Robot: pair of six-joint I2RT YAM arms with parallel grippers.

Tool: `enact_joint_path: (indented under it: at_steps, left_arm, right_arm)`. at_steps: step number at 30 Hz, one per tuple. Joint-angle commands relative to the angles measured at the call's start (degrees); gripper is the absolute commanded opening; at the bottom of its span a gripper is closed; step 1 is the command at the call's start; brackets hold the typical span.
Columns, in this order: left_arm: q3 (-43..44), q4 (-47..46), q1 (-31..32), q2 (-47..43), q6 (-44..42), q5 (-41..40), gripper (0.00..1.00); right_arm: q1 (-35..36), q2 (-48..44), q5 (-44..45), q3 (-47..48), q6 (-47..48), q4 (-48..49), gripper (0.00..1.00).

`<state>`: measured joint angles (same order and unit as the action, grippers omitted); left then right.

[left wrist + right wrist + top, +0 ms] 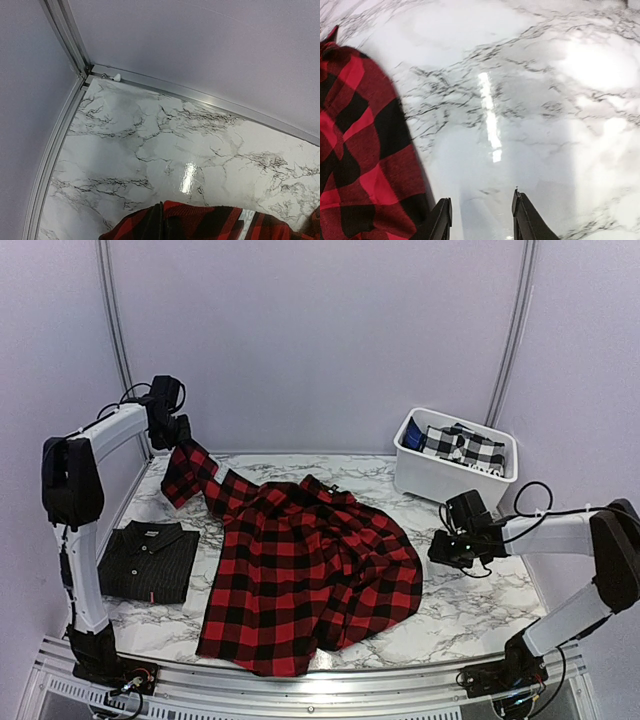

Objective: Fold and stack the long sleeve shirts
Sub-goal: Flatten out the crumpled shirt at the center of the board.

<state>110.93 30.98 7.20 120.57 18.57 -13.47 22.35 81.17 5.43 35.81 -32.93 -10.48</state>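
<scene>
Top external view: left gripper (178, 436), upper left, clamps a sleeve of the one red-and-black flannel shirt (310, 570) spread at centre; right gripper (438, 548), jaws apart and empty, just right of it. One folded black pinstriped shirt (150, 560) lies lower left.

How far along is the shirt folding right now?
Done: the black pinstriped shirt lies folded on the left side. In hand: the left gripper is shut on a sleeve of the red flannel shirt, held up, while the body lies spread out and rumpled. The right gripper hovers open and empty. Left: fold the flannel and stack it.
</scene>
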Motion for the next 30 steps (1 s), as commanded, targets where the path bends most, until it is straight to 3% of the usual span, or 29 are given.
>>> enact_joint_path:
  at_steps: [1,4,9,12,17,19,22,30]
  left_arm:
    - [5.6,4.8,-2.8,3.1,-0.4,-0.2,0.0]
    - [9.1,6.6,-3.7,5.3,-0.9,1.1,0.0]
    - [10.4,7.1,-3.7,5.9,-1.9,2.2,0.0]
    - [11.9,7.2,-3.7,6.2,-2.3,2.9,0.16]
    - [13.3,7.3,-3.3,5.9,-0.8,6.9,0.59]
    - [13.2,7.3,-2.7,5.2,-0.8,7.7,0.7]
    - [11.6,7.2,-0.9,2.6,-0.7,8.8,0.8]
    - [1.2,6.6,7.7,-6.7,0.3,9.4,0.85]
  right_arm:
    - [-1.9,1.8,-0.8,6.6,4.6,-4.2,0.38]
    - [0.7,1.3,-2.6,10.1,5.7,-6.2,0.4]
    - [12.0,0.1,1.9,12.8,3.6,-11.2,0.52]
    - [16.7,-2.5,3.1,9.5,-0.4,-12.0,0.55]
    - [24.6,-7.5,5.3,3.2,-9.8,-13.3,0.58]
    - [27.6,-9.0,7.1,1.5,-13.6,-14.7,0.58]
    - [30.9,-10.4,9.3,-1.1,-18.3,-15.4,0.59]
    - [32.1,-11.9,14.5,-6.4,-25.3,-14.1,0.58]
